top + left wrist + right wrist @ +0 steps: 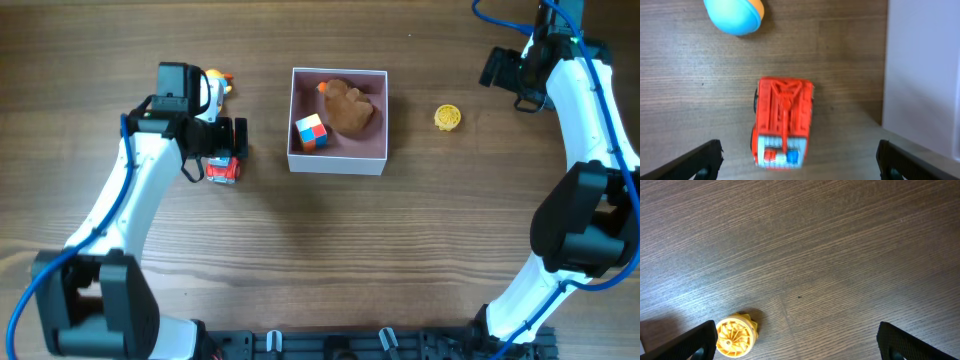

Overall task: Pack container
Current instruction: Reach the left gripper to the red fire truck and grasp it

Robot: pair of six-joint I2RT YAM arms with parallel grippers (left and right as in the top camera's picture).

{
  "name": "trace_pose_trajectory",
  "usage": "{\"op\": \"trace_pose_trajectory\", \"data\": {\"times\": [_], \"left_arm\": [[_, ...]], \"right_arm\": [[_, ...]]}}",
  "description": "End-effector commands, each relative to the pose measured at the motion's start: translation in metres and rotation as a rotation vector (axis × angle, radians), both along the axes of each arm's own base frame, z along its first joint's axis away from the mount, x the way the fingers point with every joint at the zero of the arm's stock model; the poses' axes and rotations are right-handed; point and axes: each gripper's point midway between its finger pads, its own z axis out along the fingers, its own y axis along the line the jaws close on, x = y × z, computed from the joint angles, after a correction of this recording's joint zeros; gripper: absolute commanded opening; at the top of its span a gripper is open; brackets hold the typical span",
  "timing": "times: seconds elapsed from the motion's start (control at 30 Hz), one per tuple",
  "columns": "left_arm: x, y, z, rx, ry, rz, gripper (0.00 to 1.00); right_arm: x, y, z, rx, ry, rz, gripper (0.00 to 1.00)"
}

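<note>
The container [337, 162] is a square white box with a pink inside, at the table's middle. It holds a brown plush toy [350, 108] and a multicoloured cube [311, 131]. Its white wall shows in the left wrist view [922, 75]. My left gripper [224, 142] is open and empty, above a red toy fire truck [222, 170] just left of the container. In the left wrist view the truck [784, 120] lies between the open fingers [798, 162]. My right gripper [497, 70] is open and empty at the far right; its fingers [797, 341] hover right of a yellow toy wheel [736, 337].
A blue and orange rounded toy [735, 15] lies beyond the truck, partly under the left arm in the overhead view [216, 86]. The yellow wheel [448, 117] sits on the wood table right of the container.
</note>
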Motion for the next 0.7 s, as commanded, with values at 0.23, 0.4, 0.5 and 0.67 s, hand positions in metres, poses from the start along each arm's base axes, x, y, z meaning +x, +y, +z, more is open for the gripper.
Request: {"op": "trace_pose_trajectory", "data": {"times": [0.23,0.4,0.5,0.67], "left_arm": [[0.006,0.000,-0.025,0.022,0.047,-0.019,1.00],[-0.001,-0.002,-0.046,0.020,0.105,-0.054,1.00],[-0.002,0.002,-0.049,0.038,0.112,-0.046,1.00],[0.001,0.010,-0.049,0.095,0.100,-0.050,1.00]], "right_arm": [[0.000,0.002,-0.004,0.003,0.008,-0.007,1.00],[0.000,0.002,-0.004,0.003,0.008,-0.007,1.00],[0.000,0.002,-0.004,0.003,0.008,-0.007,1.00],[0.000,0.002,-0.004,0.003,0.008,-0.007,1.00]]}}
